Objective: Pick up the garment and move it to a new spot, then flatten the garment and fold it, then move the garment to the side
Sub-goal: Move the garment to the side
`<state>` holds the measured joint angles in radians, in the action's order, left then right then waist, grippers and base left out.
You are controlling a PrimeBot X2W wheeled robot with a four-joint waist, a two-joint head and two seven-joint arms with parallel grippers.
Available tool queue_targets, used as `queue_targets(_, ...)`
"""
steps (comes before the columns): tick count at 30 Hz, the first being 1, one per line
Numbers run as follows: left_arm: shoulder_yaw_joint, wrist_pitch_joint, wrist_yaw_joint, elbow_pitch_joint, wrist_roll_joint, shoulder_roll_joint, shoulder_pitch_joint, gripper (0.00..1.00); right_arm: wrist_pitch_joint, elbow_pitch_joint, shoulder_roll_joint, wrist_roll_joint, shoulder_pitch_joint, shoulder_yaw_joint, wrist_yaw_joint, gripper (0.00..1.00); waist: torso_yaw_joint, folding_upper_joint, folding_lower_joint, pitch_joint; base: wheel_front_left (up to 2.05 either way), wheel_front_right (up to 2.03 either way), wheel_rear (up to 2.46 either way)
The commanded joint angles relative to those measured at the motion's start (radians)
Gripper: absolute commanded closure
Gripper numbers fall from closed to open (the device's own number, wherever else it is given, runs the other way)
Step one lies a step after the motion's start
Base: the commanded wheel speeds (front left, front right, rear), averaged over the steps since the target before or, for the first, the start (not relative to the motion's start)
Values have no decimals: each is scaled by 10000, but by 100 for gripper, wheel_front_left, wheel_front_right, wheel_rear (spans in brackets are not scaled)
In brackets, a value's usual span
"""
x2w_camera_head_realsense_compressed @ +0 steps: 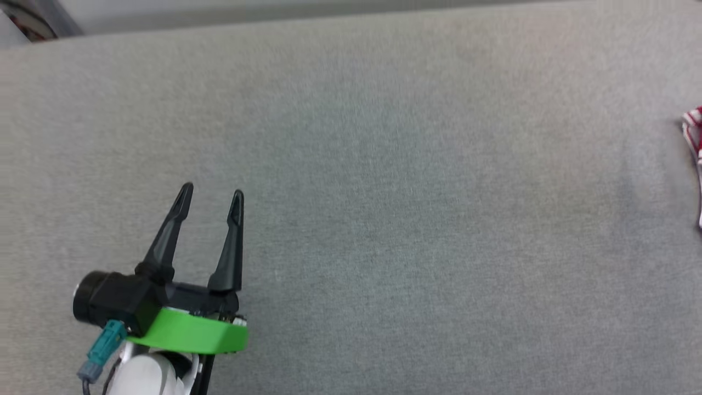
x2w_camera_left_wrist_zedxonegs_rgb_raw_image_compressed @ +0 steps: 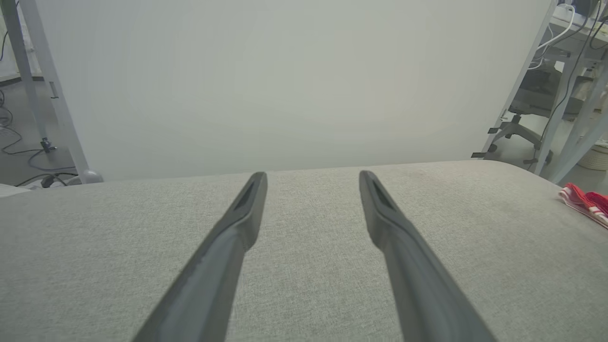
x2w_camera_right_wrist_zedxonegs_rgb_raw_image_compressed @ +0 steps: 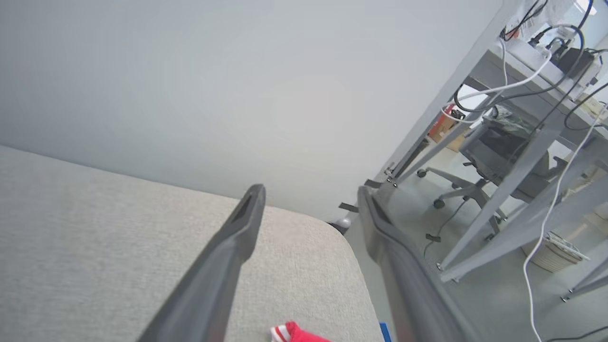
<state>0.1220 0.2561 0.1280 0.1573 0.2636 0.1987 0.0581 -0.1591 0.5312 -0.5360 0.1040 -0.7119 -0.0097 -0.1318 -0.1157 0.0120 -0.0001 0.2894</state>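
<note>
Red striped garment (x2w_camera_head_realsense_compressed: 694,129) on grey woven surface (x2w_camera_head_realsense_compressed: 384,164)

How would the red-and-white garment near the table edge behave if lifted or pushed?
Likely floppy: the garment lies in soft, low folds. Probably light, since it looks like thin cloth. Pushed across the textured grey table cover, it would likely bunch rather than slide.

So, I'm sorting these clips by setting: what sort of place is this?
Probably a lab or workshop, not a home: a grey fabric-covered worktable, a plain white backdrop panel, and a grey metal desk strung with cables.
</note>
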Motion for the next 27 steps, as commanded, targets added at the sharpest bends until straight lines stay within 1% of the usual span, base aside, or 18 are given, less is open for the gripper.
queue_targets(1,-78,57,24,-132,-123,-107,-191,0,32,-509,213,419,480,158,11,0,488,-120,1,-1490,0,0,0)
queue_targets(6,-235,57,22,-567,-166,-264,-595,0,313,-2515,948,1468,1979,359,11,0,823,-120,1,-2147,0,0,0)
queue_targets(7,-261,57,22,-693,-172,-295,-679,0,375,-2954,1211,1631,2393,319,11,0,892,-120,1,-2287,0,0,0)
queue_targets(9,-284,57,21,-859,-216,-327,-793,0,452,-3594,1574,1757,3066,293,11,0,988,-120,1,-2456,0,0,0)
queue_targets(11,-310,57,20,-1082,-226,-408,-938,0,495,-4227,2088,1918,3929,185,11,0,1100,-120,1,-2675,0,0,0)
queue_targets(13,-390,57,12,-1265,-215,-494,-1048,0,433,-4729,2416,1948,4697,168,11,0,1184,-120,1,-2806,0,0,0)
queue_targets(17,-550,57,-2,-1548,-289,-608,-1209,0,131,-5280,2952,1817,6059,132,11,0,1275,-120,1,-2949,0,0,0)
queue_targets(19,-573,57,2,-1702,-291,-658,-1275,0,-107,-5328,3272,1742,6565,56,11,0,1310,-120,1,-3005,0,0,0)
queue_targets(23,-589,57,11,-1974,-283,-777,-1411,0,-538,-5290,3723,1520,7264,154,11,0,1354,-120,1,-3076,0,0,0)
queue_targets(27,-656,57,17,-2165,-338,-888,-1529,0,-798,-5211,4127,1213,7657,-13,11,0,1367,-120,1,-3150,0,0,0)
